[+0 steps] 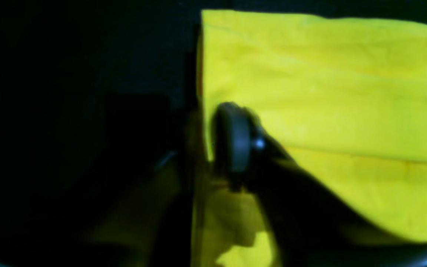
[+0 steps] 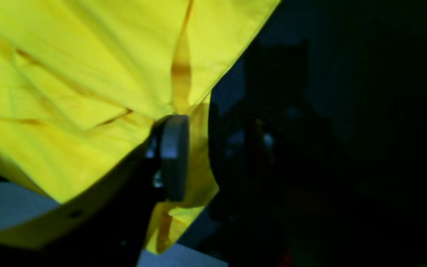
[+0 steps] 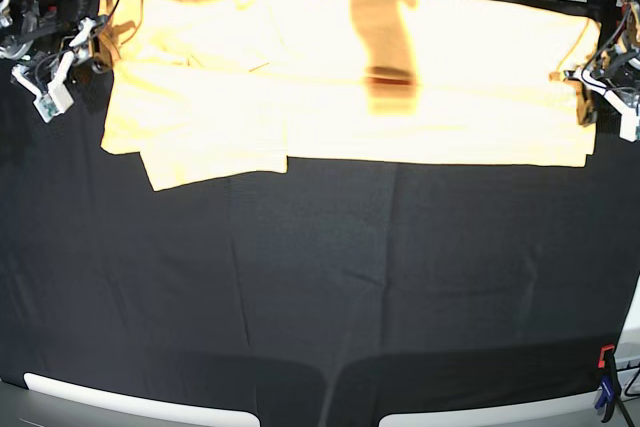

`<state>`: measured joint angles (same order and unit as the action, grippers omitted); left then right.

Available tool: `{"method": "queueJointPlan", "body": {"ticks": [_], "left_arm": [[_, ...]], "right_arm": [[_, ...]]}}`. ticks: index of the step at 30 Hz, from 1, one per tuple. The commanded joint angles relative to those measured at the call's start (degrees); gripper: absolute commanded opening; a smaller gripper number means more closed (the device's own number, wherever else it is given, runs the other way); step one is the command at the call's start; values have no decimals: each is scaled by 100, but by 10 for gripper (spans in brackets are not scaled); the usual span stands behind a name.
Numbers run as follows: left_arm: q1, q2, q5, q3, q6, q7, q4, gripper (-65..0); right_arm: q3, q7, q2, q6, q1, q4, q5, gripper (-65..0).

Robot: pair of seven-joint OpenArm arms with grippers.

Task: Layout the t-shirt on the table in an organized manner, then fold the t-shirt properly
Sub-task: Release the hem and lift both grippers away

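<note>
Both grippers flank t-shirt (image 3: 350, 77) edges (table (image 3: 320, 287) front bare).

The left black two-fingered gripper (image 3: 588, 97) and the right black two-fingered gripper (image 3: 98, 42) are raised at opposite ends, arms spread wide; how far their jaws part is unclear.

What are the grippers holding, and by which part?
Cannot be told: left gripper and right gripper each straddle an end edge of the light orange-yellow cotton t-shirt, but whether they clamp it isn't visible.
</note>
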<state>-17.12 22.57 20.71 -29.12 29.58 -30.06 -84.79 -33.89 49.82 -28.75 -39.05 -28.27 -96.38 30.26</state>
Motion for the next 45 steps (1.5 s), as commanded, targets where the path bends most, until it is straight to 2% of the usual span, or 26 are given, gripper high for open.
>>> {"method": "queueJointPlan", "body": {"ticks": [1, 3, 7, 9, 14, 17, 20, 23, 26, 29, 32, 35, 38, 40, 43, 45], "left_arm": [[31, 127, 42, -59, -20, 140, -109, -408], [46, 140, 116, -76, -20, 168, -109, -398], [48, 157, 767, -203, -28, 168, -98, -398], [48, 157, 787, -203, -162, 157, -15, -398], [179, 157, 874, -203, -164, 175, 619, -398], [190, 157, 1196, -201, 197, -2, 822, -399], [188, 157, 1506, -201, 610, -586, 837, -401], [186, 157, 2072, -201, 1042, -1169, 837, -411], [188, 157, 2514, -203, 1042, -1355, 837, -499], [188, 162, 2533, -203, 1042, -1073, 837, -650], [190, 157, 2415, -256, 1016, -713, 837, -650], [225, 160, 2240, -525, 442, -533, 831, -650], [323, 164, 1655, -907, 380, -505, 820, -650], [330, 229, 1644, -1084, 378, -527, 809, -650], [310, 271, 2022, -1182, 378, -999, 599, -650], [262, 216, 2649, -1176, 382, -1574, 271, -650]], "right_arm": [[-61, -90, -127, 4, 42, -90, 192, -397], [-61, -90, -127, 4, 79, -90, 310, -397], [-61, -90, -125, 4, 114, -90, 490, -397], [-61, -87, -125, 4, 111, -90, 487, -397], [-61, -68, -125, 4, 111, -90, 487, -397], [-61, -70, -125, 4, 111, -90, 487, -397], [-61, -74, -125, 4, 114, -90, 490, -397], [-61, -92, -125, 4, 116, -90, 490, -397], [-61, -90, -125, 4, 162, -90, 487, -397], [-61, -90, -125, 4, 214, -90, 490, -397], [-61, -87, -125, 4, 254, -90, 494, -397], [-61, -92, -125, 2, 258, -90, 774, -397], [-61, -90, -125, -2, 258, -94, 1335, -398], [-61, -90, -125, -4, 262, -122, 1528, -398], [-61, -90, -127, -4, 326, -236, 1532, -398], [-61, -87, -127, -4, 413, -304, 1519, -398]]}}
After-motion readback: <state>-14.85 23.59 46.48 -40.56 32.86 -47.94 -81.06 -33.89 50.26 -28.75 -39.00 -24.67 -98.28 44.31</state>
